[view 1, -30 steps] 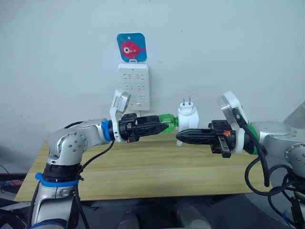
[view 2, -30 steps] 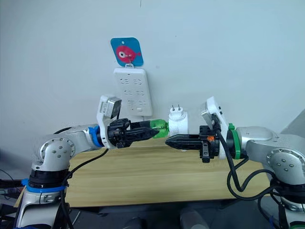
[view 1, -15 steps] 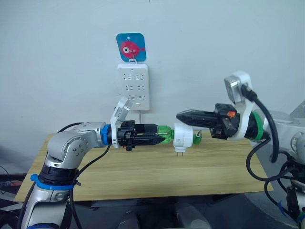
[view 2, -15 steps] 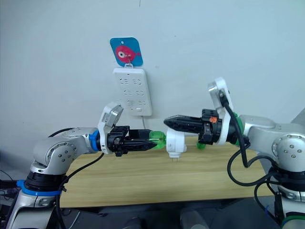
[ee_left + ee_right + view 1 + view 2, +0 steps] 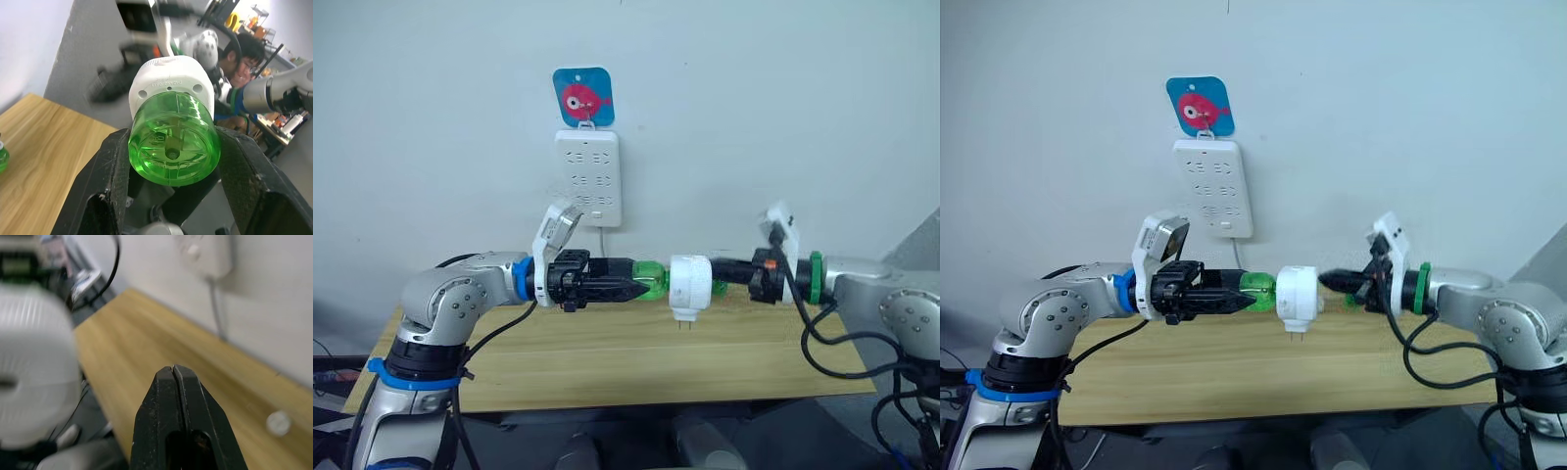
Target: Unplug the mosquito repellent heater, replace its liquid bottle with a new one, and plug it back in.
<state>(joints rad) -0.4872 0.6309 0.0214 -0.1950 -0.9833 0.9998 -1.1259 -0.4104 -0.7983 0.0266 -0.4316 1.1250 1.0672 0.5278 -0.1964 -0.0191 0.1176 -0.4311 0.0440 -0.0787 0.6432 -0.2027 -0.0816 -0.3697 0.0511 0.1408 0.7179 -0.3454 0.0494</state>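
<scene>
The white mosquito repellent heater (image 5: 690, 285) hangs in mid-air above the table, prongs (image 5: 683, 323) pointing down. A translucent green liquid bottle (image 5: 649, 279) is joined to its left side. My left gripper (image 5: 639, 285) is shut on that bottle; in the left wrist view its fingers (image 5: 110, 166) clamp the bottle (image 5: 172, 142) from both sides, with the heater (image 5: 171, 81) beyond. My right gripper (image 5: 720, 267) is level with the heater, just right of it, fingers pressed together (image 5: 172, 369) on nothing. A second small green bottle (image 5: 1349, 301) sits on the table behind it.
A tall white power strip (image 5: 587, 179) hangs on the wall under a blue fish sticker (image 5: 583, 96), its cable dropping behind the wooden table (image 5: 607, 362). The second green bottle has a small white round top. A person (image 5: 244, 58) sits across the room.
The heater turned from prongs up to prongs down. My right gripper came off it, dropped from above it to its right side, and is shut empty. The left gripper kept the bottle.
</scene>
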